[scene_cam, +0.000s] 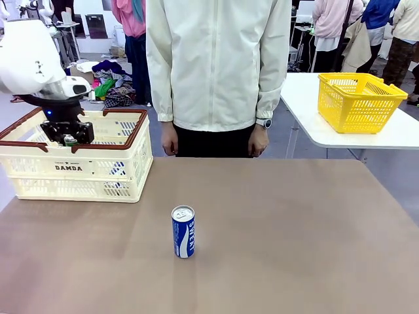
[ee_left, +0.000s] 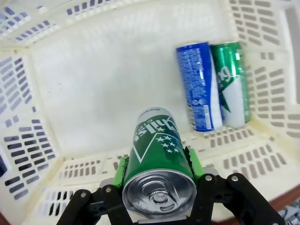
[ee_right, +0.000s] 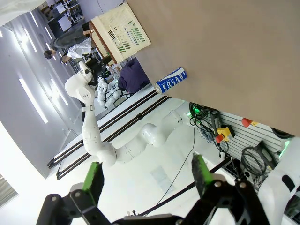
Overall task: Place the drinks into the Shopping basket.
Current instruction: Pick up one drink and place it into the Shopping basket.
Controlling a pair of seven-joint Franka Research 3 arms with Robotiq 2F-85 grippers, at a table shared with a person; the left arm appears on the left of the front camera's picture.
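My left gripper (scene_cam: 67,134) hangs inside the cream Shopping basket (scene_cam: 78,171), shut on a green drink can (scene_cam: 69,139). In the left wrist view the green can (ee_left: 157,140) sits between the green pads (ee_left: 192,159) of that gripper (ee_left: 157,164), above the basket floor (ee_left: 103,79). A blue can (ee_left: 199,86) and another green can (ee_left: 229,84) lie side by side on that floor. One blue can (scene_cam: 183,231) stands upright on the brown table, also seen far off as the blue can (ee_right: 171,80). My right gripper (ee_right: 147,178) is open, off the table and holding nothing.
A person in a pale jacket (scene_cam: 219,65) stands at the table's far edge, hands down. A yellow basket (scene_cam: 357,101) sits on a separate white table at the back right. Brown tabletop (scene_cam: 294,229) spreads wide around the standing can.
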